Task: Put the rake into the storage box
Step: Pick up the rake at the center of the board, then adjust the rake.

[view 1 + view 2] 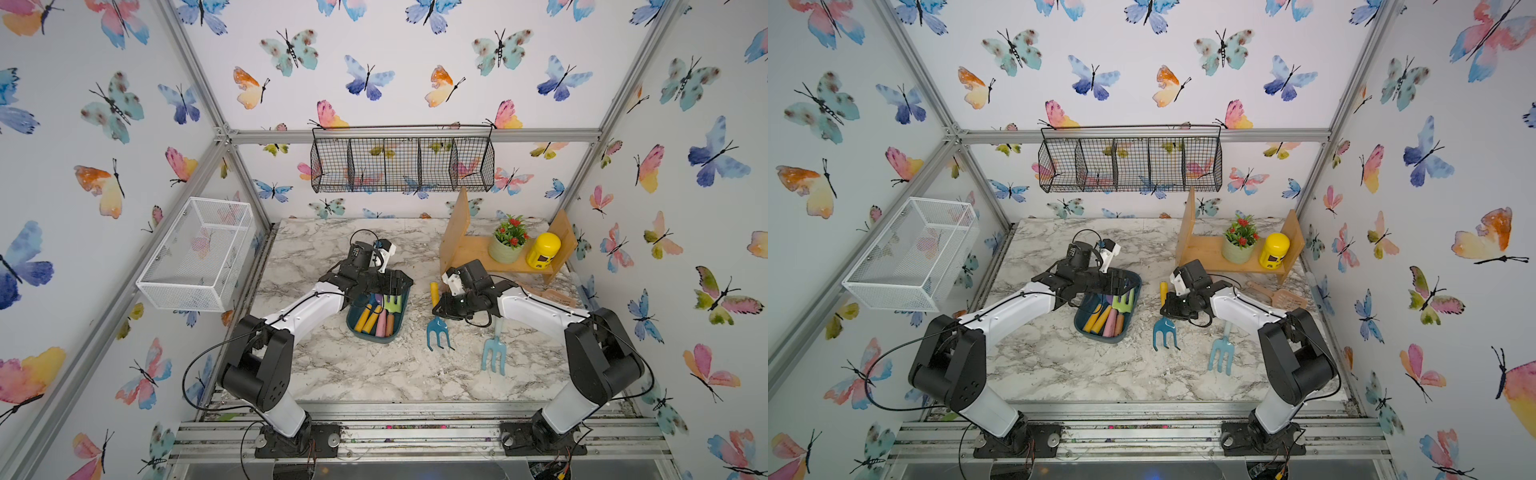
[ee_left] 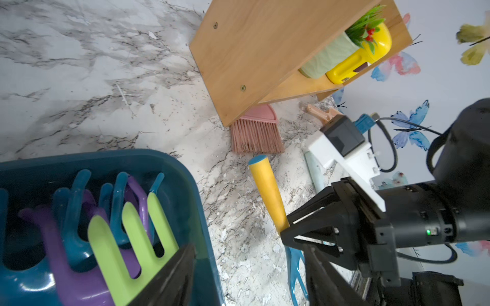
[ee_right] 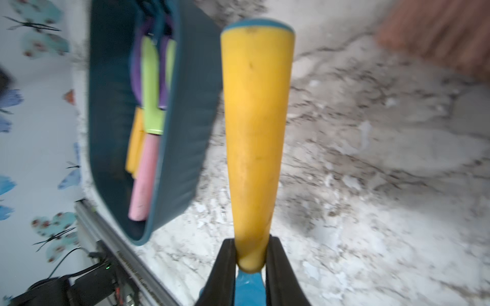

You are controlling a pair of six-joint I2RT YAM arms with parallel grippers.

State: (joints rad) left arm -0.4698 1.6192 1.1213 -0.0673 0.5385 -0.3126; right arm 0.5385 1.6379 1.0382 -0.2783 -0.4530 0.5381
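Right hand (image 3: 250,254) clamped on the rake (image 3: 254,119) handle; left hand (image 1: 397,286) spread apart over the storage box (image 1: 374,337).

A white, grey-veined marble counter (image 1: 374,370) is shown. The dark teal storage box (image 1: 376,338) is set near its middle. A wooden shelf (image 1: 478,254) is set at the far right, bearing a potted plant (image 1: 505,248) and a yellow container (image 1: 542,249). A pink brush (image 2: 256,136) is tucked under the shelf, with a tan dustpan (image 1: 1287,297) beside it. A pale blue fork (image 1: 493,350) is laid nearer the front. The rake (image 1: 438,332) is seen between box and fork; whether it touches the counter cannot be told.
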